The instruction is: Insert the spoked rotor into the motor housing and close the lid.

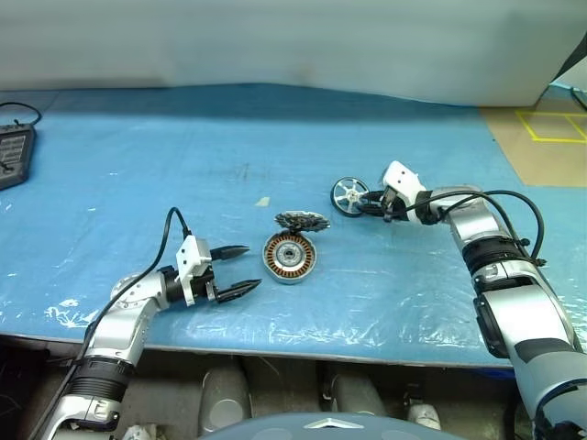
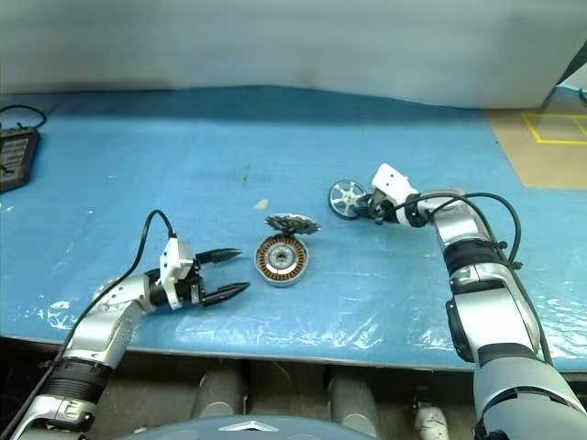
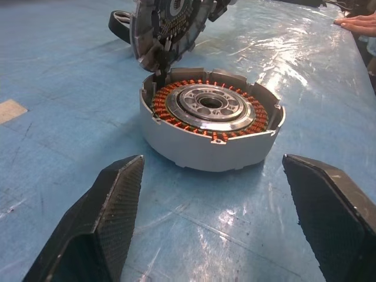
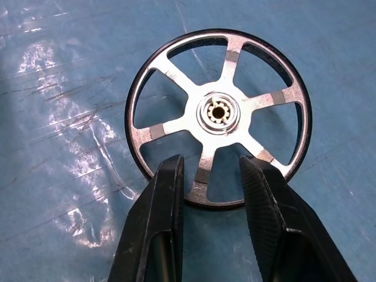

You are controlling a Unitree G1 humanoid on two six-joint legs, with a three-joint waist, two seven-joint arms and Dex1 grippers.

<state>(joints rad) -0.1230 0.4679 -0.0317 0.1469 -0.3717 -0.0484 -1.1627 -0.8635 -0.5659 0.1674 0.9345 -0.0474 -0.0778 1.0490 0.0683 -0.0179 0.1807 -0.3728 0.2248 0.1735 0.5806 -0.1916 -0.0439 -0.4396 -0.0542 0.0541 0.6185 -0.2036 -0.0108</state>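
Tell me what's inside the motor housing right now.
Inside the motor housing: a ring of copper windings around a silver hub with a dark centre hole. No rotor in it. The lid leaning on the far rim hides that edge.

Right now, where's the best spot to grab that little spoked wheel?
Probably its rim, from the robot's side. The spoked rotor is thin with open gaps between spokes, so the right gripper fingers can straddle one spoke and pinch the edge.

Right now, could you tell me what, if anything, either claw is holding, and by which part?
The right claw holds nothing yet; its open fingers are at the rotor's rim, astride one spoke. The left claw is open and holds nothing.
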